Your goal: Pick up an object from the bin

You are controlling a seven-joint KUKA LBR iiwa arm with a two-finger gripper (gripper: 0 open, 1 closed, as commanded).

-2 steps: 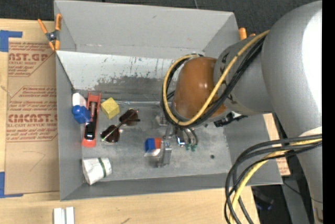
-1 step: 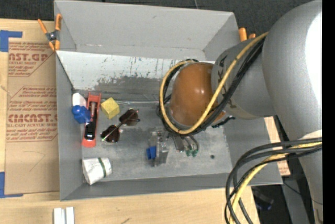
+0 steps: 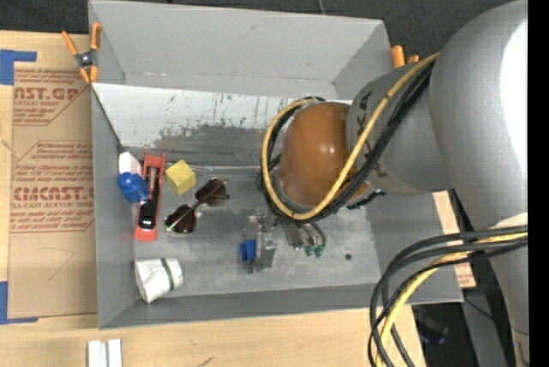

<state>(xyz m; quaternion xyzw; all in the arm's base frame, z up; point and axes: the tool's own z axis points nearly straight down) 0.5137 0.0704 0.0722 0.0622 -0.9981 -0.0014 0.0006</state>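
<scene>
Blue piece just beside pincer, at its 9 o'clock.
Pincer open or closed: cannot tell; sunglasses lie farther off, toward 10 o'clock.

The hand hung low over the floor of the grey bin, below the arm's orange cover. Just left of it lay brown-lensed sunglasses. Farther left were a yellow block, a red stapler-like tool, a blue-and-white bottle and a crumpled white cup.
</scene>
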